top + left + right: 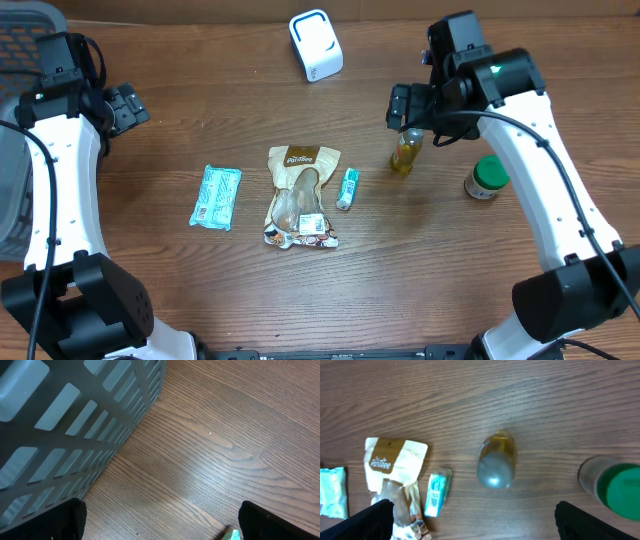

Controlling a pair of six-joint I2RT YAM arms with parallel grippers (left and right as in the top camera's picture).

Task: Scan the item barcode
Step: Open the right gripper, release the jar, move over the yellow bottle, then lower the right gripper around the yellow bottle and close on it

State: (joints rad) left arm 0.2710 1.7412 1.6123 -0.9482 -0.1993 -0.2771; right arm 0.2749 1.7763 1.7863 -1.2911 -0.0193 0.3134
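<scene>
right claw (408, 120) released, over upright bottle (405, 152) | left claw (125, 105) released, 9 o'clock | risk: off-centre descent likely tips bottle toward jar (487, 178) at its 3 o'clock

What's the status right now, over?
Left gripper open, by the basket. Right gripper open above the bottle, not gripping. Jar stands apart to its side.
</scene>
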